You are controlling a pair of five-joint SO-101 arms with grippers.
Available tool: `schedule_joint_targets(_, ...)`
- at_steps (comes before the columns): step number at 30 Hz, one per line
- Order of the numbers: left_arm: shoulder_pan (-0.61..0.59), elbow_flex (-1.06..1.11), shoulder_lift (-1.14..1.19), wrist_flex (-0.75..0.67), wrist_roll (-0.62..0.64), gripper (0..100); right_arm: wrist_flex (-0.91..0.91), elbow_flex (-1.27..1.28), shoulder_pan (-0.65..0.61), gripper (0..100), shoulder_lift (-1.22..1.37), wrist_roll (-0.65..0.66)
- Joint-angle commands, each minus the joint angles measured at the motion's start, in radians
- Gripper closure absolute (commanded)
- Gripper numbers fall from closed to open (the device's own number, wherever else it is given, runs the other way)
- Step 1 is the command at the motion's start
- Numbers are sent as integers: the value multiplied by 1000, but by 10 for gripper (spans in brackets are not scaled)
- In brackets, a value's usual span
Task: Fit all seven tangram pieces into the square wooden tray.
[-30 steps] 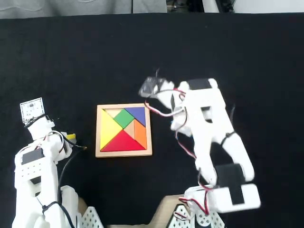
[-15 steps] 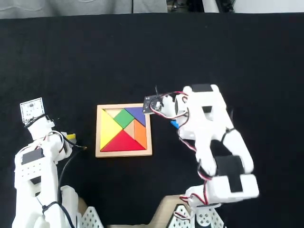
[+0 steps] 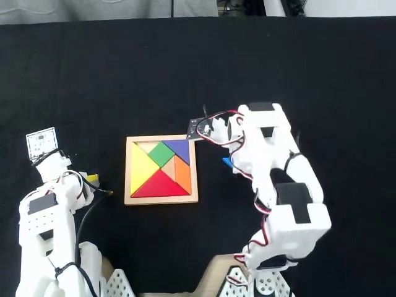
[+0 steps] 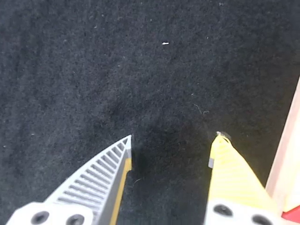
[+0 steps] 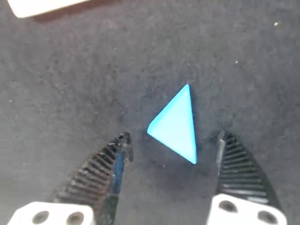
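The square wooden tray lies at the table's middle, holding yellow, red, green, purple and orange pieces. A small light-blue triangle lies flat on the black cloth just right of the tray, peeking out under the right arm. My right gripper is open, low over the cloth, with the triangle between and slightly beyond its fingertips. My left gripper is open and holds nothing, just left of the tray's edge.
Black cloth covers the whole table. A corner of the tray shows beyond the triangle in the right wrist view. The left arm's body stands at the near left, the right arm's base at the near right.
The right arm has swung in and lowered beside the tray's right edge, bringing its open fingers around the blue triangle. The left arm has stayed still.
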Motion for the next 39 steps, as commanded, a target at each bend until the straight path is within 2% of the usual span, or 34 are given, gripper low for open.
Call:
schedule_joint_targets(1,-7,-5,-17,-20,-6,730,-43,-44,-15,716,27,11)
schedule_joint_targets(13,-7,-5,-17,-20,-6,730,-43,-48,-61,721,53,9)
schedule_joint_targets(18,-7,-5,-17,-18,-6,730,-43,-45,-75,794,58,9)
schedule_joint_targets(26,-7,-5,-17,-18,-6,730,-37,-47,-81,814,53,9)
schedule_joint_targets(33,-7,-5,-17,-17,-6,730,-37,-48,-78,969,53,9)
schedule_joint_targets(39,-7,-5,-17,-17,-6,730,-34,-50,-81,969,50,8)
